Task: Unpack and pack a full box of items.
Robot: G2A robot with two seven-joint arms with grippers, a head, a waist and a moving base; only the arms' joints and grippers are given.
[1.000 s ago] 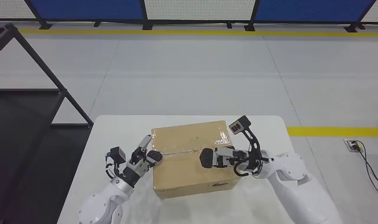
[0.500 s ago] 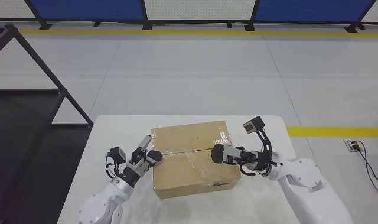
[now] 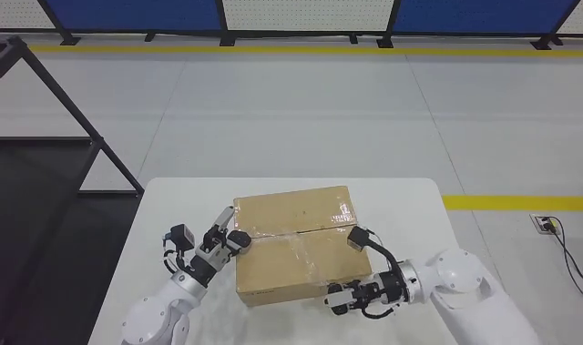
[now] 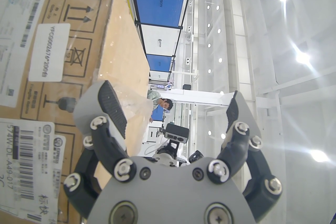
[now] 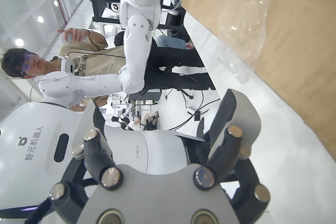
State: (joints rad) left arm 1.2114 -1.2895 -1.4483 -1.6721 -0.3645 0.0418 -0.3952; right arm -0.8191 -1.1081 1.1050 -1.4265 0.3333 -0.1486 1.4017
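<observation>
**Supervisor:** Report the item location.

**Operator:** I am seeing the box sitting closed on the white worktop, roughly in the middle, with its long sides running across in front of me. Clear tape is running along the centre seam of the top flaps. It is wrinkling where it folds down over the box faces. White labels are showing on the end face that is turned toward my left arm.

**Supervisor:** Report the left arm condition.

**Operator:** The left gripper is sitting at the left end of the box, level with its top edge, where the seam is ending. Its jaws are standing spread apart and are carrying nothing. One finger pad is lying just beside the wrinkled tape at the box edge. I cannot tell whether it is touching the cardboard. The other finger is pointing away from the box into free space.

**Supervisor:** Report the right arm condition.

**Operator:** The right gripper is sitting low on the near side of the box, toward its right corner, close above the worktop. Its jaws are also standing released and empty. In the right wrist view, the cardboard face with its loose tape end is passing to one side of the fingers, and neither finger is touching it.
</observation>
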